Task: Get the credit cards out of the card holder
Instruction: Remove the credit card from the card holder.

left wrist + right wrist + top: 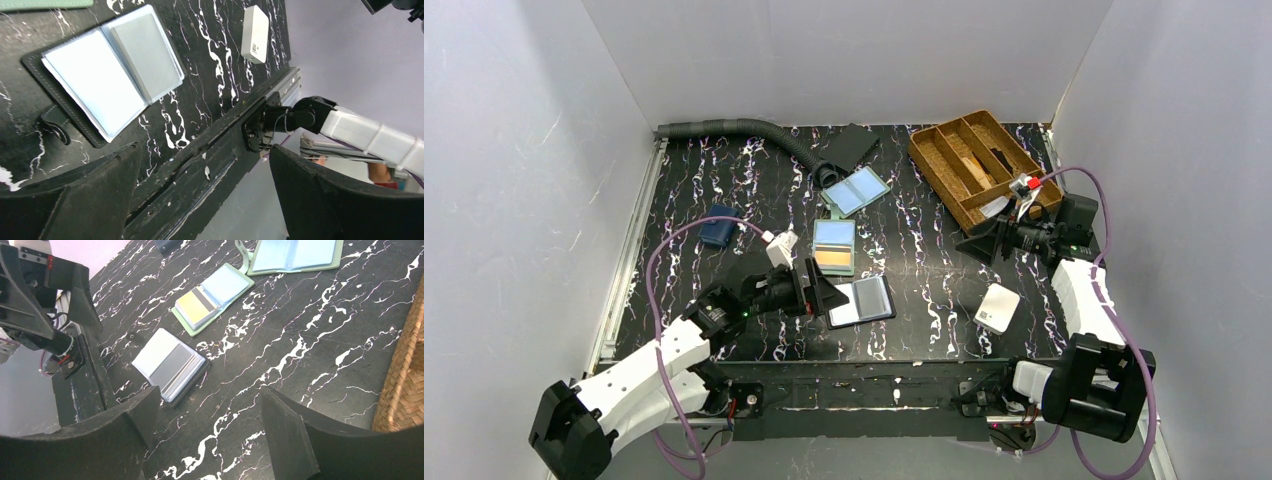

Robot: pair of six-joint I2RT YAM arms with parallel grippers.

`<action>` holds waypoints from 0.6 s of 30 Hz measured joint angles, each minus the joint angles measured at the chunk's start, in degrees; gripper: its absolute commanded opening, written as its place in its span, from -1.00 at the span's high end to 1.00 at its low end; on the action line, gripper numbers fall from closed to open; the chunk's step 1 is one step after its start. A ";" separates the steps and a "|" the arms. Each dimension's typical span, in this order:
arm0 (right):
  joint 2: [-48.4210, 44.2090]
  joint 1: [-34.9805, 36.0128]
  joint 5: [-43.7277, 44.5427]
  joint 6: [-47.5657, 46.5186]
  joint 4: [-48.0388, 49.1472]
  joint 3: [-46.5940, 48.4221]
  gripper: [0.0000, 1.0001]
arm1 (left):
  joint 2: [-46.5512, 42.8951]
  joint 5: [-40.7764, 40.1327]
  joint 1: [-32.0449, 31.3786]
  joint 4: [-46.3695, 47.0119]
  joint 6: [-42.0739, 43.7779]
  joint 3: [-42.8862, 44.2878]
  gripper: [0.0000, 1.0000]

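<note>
The bench [744,180] is black and white-veined. The left gripper [832,297] sits near the front edge, jaws wide apart and empty. The right gripper [207,400], toward the right edge, is likewise parted and empty. The card holder [834,247] lies open mid-bench, just beyond the left gripper, long axis front to back. The far pocket is empty, the orange card [834,258] fills the near. The left arm is judged nearer.

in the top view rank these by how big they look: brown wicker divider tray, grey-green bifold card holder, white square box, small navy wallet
1. brown wicker divider tray, clearly largest
2. grey-green bifold card holder
3. white square box
4. small navy wallet, which looks close to the box, so that last order is unsure
</note>
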 measured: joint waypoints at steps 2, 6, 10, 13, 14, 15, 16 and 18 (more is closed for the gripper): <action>-0.04 0.00 0.02 0.07 0.39 0.00 -0.62 | -0.07 -1.79 -0.57 -2.25 1.22 1.75 -0.97; -0.04 0.00 0.26 0.83 1.16 0.00 -0.60 | -0.04 -4.81 -1.44 -5.20 2.56 3.26 -0.97; 0.42 0.55 1.38 3.15 2.16 0.00 -0.52 | 2.27 -6.38 -2.51 -7.10 2.54 4.61 -0.97; 1.38 2.38 3.43 5.27 3.10 -0.04 -0.40 | 6.54 -7.93 -4.00 -8.04 2.21 7.15 -0.95; 1.66 3.52 4.50 5.95 3.23 -0.13 -0.35 | 8.31 -8.55 -4.63 -8.22 2.08 8.20 -0.94; 1.90 4.81 5.44 6.43 3.54 -0.37 -0.29 | 10.40 -9.33 -5.38 -8.31 1.77 9.42 -0.91; 2.08 6.25 6.36 7.04 3.78 -0.66 -0.24 | 12.63 -10.19 -6.23 -8.52 1.53 10.71 -0.87; 2.64 8.87 7.91 8.20 4.22 -0.98 -0.14 | 16.92 -12.17 -7.96 -9.40 1.01 13.14 -0.85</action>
